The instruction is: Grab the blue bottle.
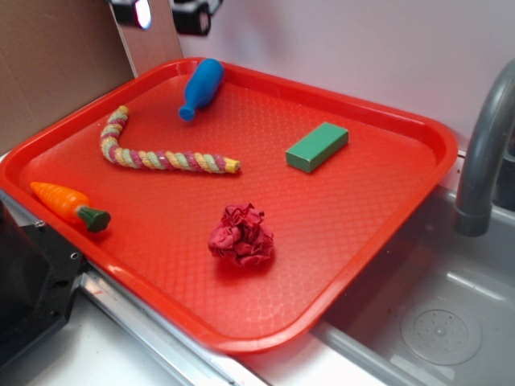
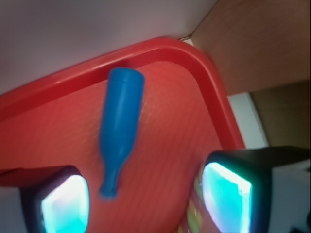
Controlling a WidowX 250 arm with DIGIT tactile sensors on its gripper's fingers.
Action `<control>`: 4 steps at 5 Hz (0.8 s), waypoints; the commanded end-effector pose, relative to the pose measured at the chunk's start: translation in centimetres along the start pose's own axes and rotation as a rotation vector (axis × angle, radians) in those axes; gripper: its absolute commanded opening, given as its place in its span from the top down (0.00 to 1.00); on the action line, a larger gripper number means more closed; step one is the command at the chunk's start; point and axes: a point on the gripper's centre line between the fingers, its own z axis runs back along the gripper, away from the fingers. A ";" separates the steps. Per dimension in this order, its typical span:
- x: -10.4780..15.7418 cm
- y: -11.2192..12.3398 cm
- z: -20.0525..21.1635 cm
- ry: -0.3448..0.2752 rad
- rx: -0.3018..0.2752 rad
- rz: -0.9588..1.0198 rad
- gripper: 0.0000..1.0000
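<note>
The approach is under way: the gripper (image 2: 146,199) hangs spread above the red tray (image 1: 418,137), whose far rim the blue bottle (image 1: 201,87) lies against. Next, I'd say, it must descend astride the bottle's body.

The gripper (image 2: 146,204) hangs open — its 2 fingers spread wide apart, holding nothing. In the wrist view the left pad (image 2: 63,204) and the right pad (image 2: 228,196) both glow pale cyan. From the exterior view only the gripper's dark tips (image 1: 167,12) show at the top edge.
</note>
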 end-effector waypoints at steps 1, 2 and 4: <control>1.1 -1.0 -1.8 0.023 -0.047 -0.023 0.00; 1.1 -2.7 -1.7 0.032 -0.067 -0.036 0.00; 1.0 -0.3 -5.5 0.135 0.059 0.023 0.00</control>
